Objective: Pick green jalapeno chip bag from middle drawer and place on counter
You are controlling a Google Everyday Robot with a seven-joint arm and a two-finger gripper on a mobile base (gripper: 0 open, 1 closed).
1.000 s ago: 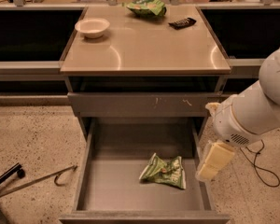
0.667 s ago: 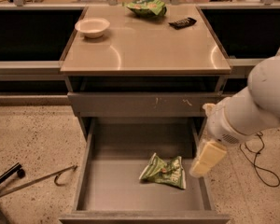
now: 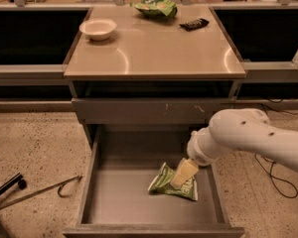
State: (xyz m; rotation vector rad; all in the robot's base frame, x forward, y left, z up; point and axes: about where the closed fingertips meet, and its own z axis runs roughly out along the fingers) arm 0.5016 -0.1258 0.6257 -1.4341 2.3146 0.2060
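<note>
The green jalapeno chip bag lies crumpled on the floor of the open middle drawer, right of centre. My gripper reaches down into the drawer from the right on the white arm. Its pale tip is over the bag's right half and covers part of it. I cannot tell whether it touches the bag. The beige counter is the cabinet's top, above the drawer.
On the counter stand a white bowl at the back left, a puffier green bag at the back and a black object. A closed drawer with a scratched front sits above the open one. A metal rod lies on the floor at the left.
My arm has swung left and down into the drawer. The gripper has moved from the drawer's right wall to over the bag. The bag has not moved.
</note>
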